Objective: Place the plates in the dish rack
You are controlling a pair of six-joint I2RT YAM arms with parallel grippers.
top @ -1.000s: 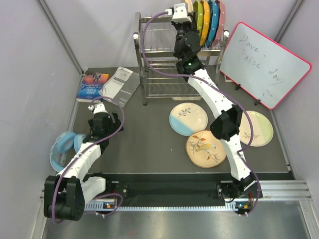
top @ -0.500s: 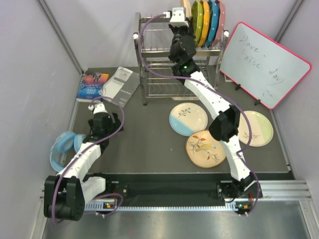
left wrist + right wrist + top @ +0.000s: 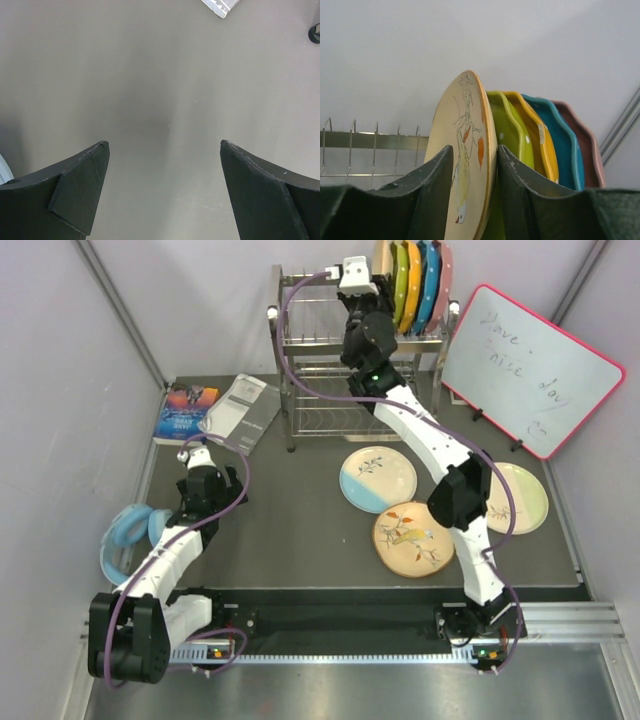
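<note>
The chrome dish rack stands at the back of the table; its wire slots show in the right wrist view. My right gripper is up at the top tier, opening around a tan bird-on-branch plate standing upright on edge beside the green plate; a finger sits at each face. On the table lie a cream-and-light-blue plate, a second tan bird plate and a pale cream-green plate. My left gripper is open and empty over bare table.
Green, yellow, blue and pink plates stand in the rack's top right slots. A pink-framed whiteboard leans at the right. A book and grey booklet lie back left. A light blue object sits off the left edge.
My right gripper has shifted a little left along the rack's top tier with the tan plate, then begun to open. The left arm has not moved.
</note>
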